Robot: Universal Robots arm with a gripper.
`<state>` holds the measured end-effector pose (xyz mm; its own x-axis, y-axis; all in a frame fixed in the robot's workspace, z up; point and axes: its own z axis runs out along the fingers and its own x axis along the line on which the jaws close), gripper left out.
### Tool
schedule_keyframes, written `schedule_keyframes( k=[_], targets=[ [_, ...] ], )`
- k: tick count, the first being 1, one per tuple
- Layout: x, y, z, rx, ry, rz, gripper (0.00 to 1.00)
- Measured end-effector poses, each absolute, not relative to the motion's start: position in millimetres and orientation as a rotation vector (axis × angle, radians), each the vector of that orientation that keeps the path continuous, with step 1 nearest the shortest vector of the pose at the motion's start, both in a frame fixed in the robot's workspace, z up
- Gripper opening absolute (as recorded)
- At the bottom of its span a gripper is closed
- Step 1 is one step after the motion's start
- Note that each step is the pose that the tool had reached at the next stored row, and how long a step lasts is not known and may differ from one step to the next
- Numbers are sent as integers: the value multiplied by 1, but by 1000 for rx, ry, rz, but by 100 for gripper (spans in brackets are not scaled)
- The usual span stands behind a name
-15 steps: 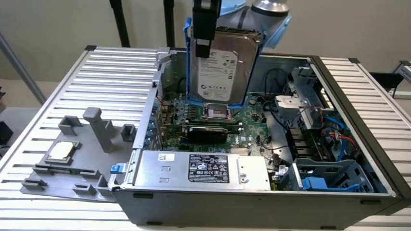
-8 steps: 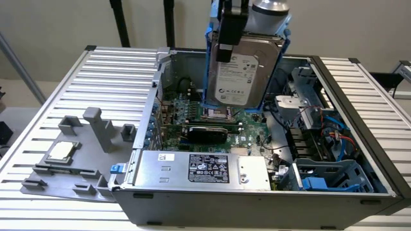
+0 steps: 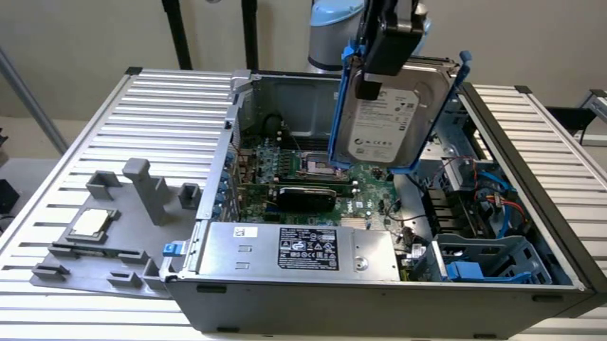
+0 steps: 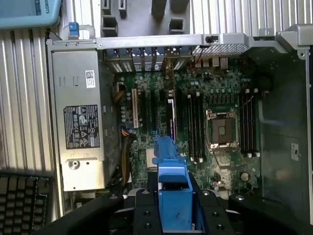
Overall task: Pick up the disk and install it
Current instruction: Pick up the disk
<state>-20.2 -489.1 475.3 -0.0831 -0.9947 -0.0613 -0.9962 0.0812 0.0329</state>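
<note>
The disk (image 3: 384, 128), a silver-grey hard drive framed by a blue carrier, hangs on edge above the open computer case (image 3: 313, 312). The black fingers of the gripper (image 3: 372, 84) are clamped on it near its upper end. Its white label faces the exterior camera, and it leans slightly, with its lower end over the middle of the case. In the wrist view the gripper (image 4: 173, 215) presses in from both sides of the carrier (its blue edge faces that camera), with the inside of the case spread out beneath.

Inside the case, the green motherboard (image 3: 313, 177) lies under the held disk. A grey power supply (image 3: 294, 249) with a black label runs along the case's near wall. A blue drive cage (image 3: 493, 266) sits in the case's near corner on the exterior view's right.

Outside the case, on the exterior view's left, a grey tray (image 3: 114, 241) on the slatted table (image 3: 161, 99) carries a small square silver chip (image 3: 90, 224). The arm's pale blue joint (image 3: 332, 28) rises behind the case.
</note>
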Motion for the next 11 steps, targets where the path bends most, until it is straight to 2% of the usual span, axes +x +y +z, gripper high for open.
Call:
schedule_keyframes(
  k=[11],
  targets=[
    [25, -514, 475, -2112, 2293, 103, 33]
  ],
)
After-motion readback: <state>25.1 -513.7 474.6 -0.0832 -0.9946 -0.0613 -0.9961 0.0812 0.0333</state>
